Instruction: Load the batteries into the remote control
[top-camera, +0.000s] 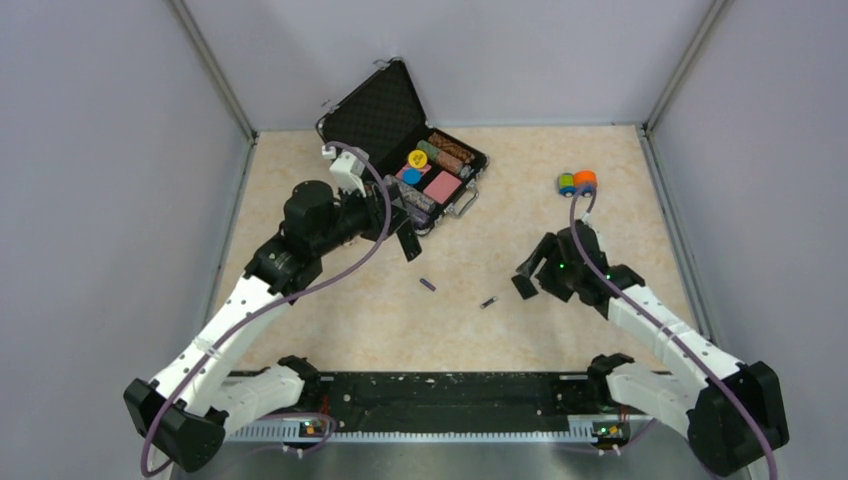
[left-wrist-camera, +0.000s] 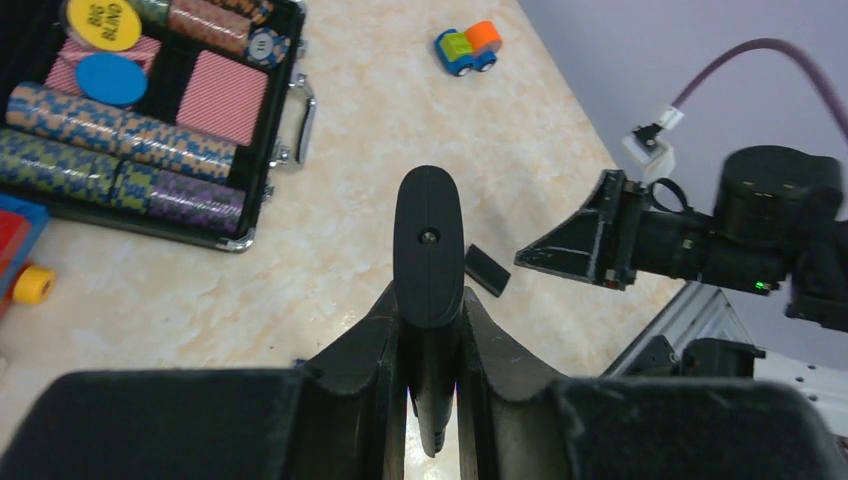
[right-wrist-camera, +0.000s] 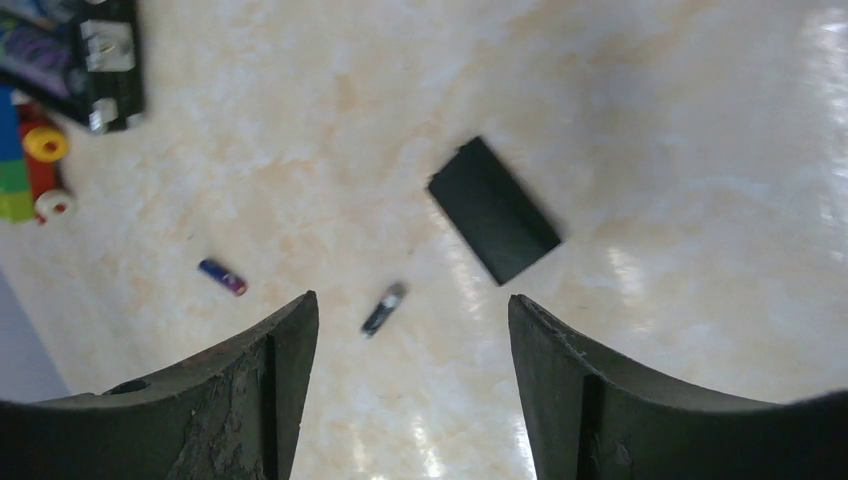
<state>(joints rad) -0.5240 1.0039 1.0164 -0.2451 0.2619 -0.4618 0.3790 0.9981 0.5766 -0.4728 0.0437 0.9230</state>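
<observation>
My left gripper (left-wrist-camera: 430, 335) is shut on the black remote control (left-wrist-camera: 428, 240), which sticks out forward between the fingers above the table; in the top view the gripper (top-camera: 400, 228) holds the remote (top-camera: 410, 246) near the case. The purple battery (top-camera: 427, 284) and the dark battery with a pale end (top-camera: 489, 301) lie loose on the table. My right gripper (right-wrist-camera: 412, 330) is open and empty above them, with the dark battery (right-wrist-camera: 384, 308) just ahead of its gap and the purple battery (right-wrist-camera: 222, 277) to the left. The flat black cover (right-wrist-camera: 494, 210) lies beyond them.
An open black case of poker chips (top-camera: 372, 112) stands at the back left, behind the left gripper. A small toy car (top-camera: 577, 182) sits at the back right. Colourful toy bricks (right-wrist-camera: 30, 160) lie beside the case. Grey walls close in the table.
</observation>
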